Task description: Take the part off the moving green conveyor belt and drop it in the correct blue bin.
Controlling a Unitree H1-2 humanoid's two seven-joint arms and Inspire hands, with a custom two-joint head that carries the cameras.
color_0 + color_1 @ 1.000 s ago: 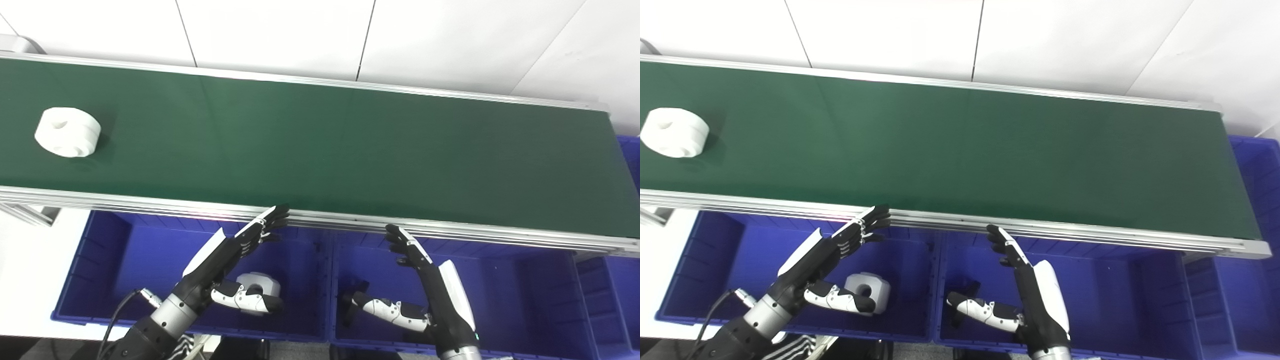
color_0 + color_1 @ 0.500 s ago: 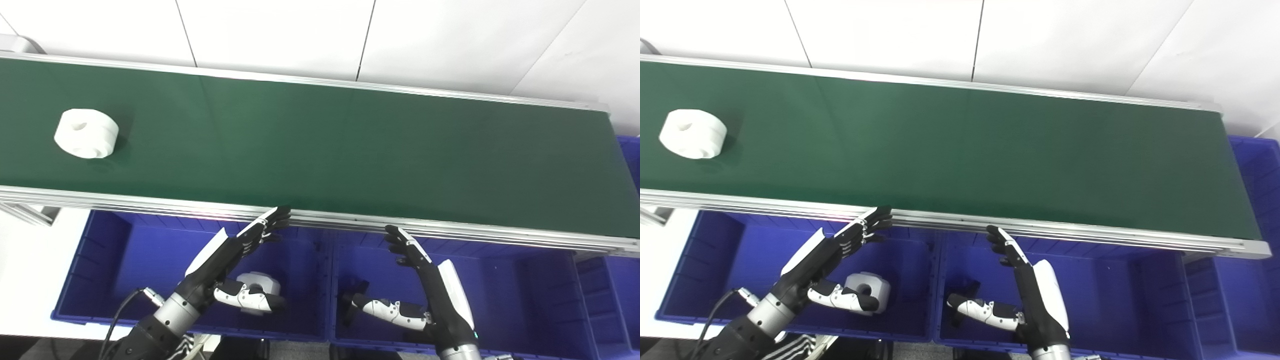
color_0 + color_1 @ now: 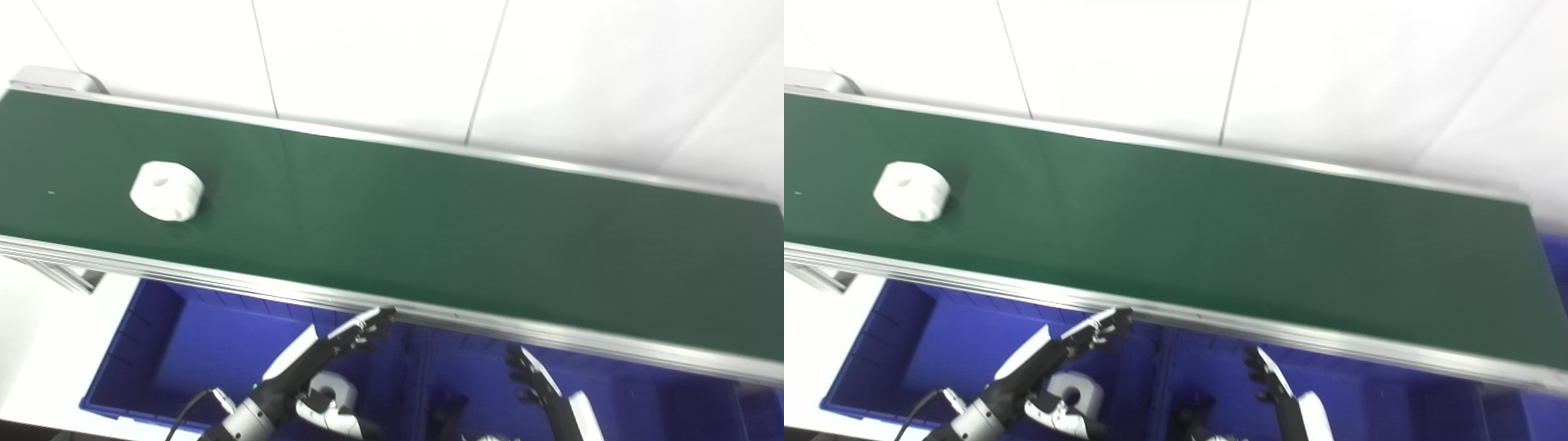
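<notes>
White part (image 3: 166,190) sits way out on the left of the green conveyor belt (image 3: 429,233), nothing near it. Both hands hang low over the blue bins, fingers spread, holding nothing: left hand (image 3: 318,358) over the left bin (image 3: 153,343), right hand (image 3: 542,392) well apart. Another white piece (image 3: 1072,392) lies in that bin.

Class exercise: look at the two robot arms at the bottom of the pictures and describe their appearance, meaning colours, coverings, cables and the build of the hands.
Each hand, left and right, has slim black fingers with pale strips along their backs, and a glossy white cover on the back of the hand. The thumbs are white with black sections. The left arm has a silver metal wrist, dark forearm and a thin black cable looping beside it.
</notes>
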